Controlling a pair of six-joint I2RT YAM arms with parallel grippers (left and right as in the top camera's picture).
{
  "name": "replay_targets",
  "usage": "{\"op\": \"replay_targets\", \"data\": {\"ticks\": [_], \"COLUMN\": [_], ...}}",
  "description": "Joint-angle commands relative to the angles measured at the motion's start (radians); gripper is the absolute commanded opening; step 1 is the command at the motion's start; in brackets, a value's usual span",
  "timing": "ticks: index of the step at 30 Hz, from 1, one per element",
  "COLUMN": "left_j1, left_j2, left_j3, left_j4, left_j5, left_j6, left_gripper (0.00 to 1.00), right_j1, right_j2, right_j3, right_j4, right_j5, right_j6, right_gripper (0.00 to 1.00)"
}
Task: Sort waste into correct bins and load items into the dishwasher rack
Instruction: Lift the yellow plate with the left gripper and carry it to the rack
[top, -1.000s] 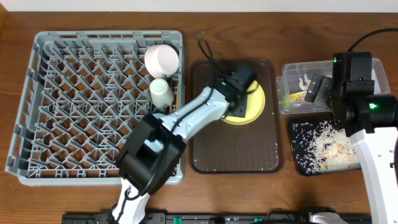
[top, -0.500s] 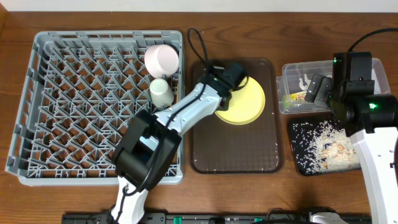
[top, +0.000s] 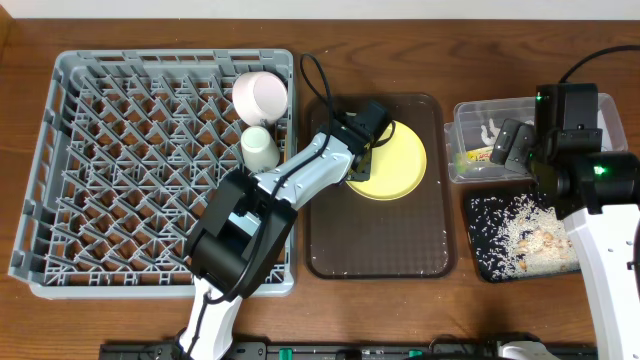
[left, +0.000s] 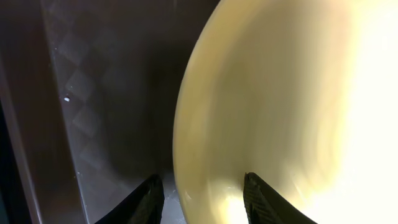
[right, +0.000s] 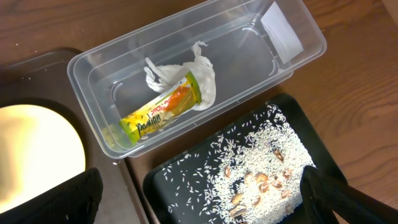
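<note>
The left claw (left: 202, 199) is standing open at the left edge of the yellow plate (top: 398, 165), and the rim is running between its two fingers. Whether one finger is reaching under the rim, the pictures are not showing. The plate is lying on the brown tray (top: 380, 240), and the rack (top: 150, 160) is sitting to the left of it, so the left arm is nearer. The right claw (right: 205, 199) is hanging open over the clear tub (right: 93, 68), well apart from the plate.
</note>
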Motion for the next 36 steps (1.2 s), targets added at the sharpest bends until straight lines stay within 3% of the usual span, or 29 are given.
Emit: {"op": "replay_targets", "data": {"ticks": [1,4,6,8,13,19,22,24,25,27,29,30,36], "left_j1": [-0.002,-0.005,-0.006,-0.006,0.003,0.003,0.005,0.011,0.023,0.075,0.163,0.201,0.437], "left_j2": [0.030,0.058,0.062,0.055,-0.047,-0.334,-0.483,-0.549,-0.570,-0.579,-0.562,-0.550,-0.457], "left_j3": [-0.010,-0.010,-0.010,-0.006,0.030,0.037,0.037,0.037,0.037,0.037,0.035,0.034,0.024], "left_j4": [0.002,0.013,0.014,0.016,0.004,-0.043,-0.034,0.021,0.078,0.230,0.367,0.398,0.420], "left_j5": [0.006,0.006,0.005,-0.001,-0.048,-0.066,-0.303,-0.590,-0.749,-0.926,-0.931,-0.931,-0.974], "left_j6": [0.002,-0.005,-0.005,-0.005,0.039,0.137,0.212,0.317,0.410,0.661,0.948,1.020,1.158], "left_gripper": [0.44,0.38,0.19,0.06,0.06,0.06,0.06,0.06,0.06,0.06,0.06,0.06,0.06], "right_j1": [0.000,0.000,-0.001,0.000,0.000,0.000,0.000,0.000,0.000,0.000,0.000,-0.001,0.000], "right_j2": [-0.006,-0.006,-0.006,-0.006,-0.006,-0.006,-0.006,-0.006,-0.006,-0.006,-0.006,-0.006,-0.006], "right_j3": [0.003,0.003,0.003,0.003,0.003,0.003,0.003,0.003,0.003,0.003,0.003,0.003,0.003], "right_j4": [-0.002,-0.002,-0.002,-0.002,-0.002,-0.002,-0.002,-0.002,-0.002,-0.002,-0.002,-0.002,-0.002], "right_j5": [0.016,0.016,0.016,0.016,0.016,0.016,0.016,0.016,0.016,0.016,0.016,0.016,0.016], "right_j6": [-0.007,-0.007,-0.007,-0.007,-0.007,-0.007,-0.007,-0.007,-0.007,-0.007,-0.007,-0.007,-0.007], "right_gripper": [0.99,0.99,0.99,0.99,0.99,0.99,0.99,0.99,0.99,0.99,0.99,0.99,0.99]}}
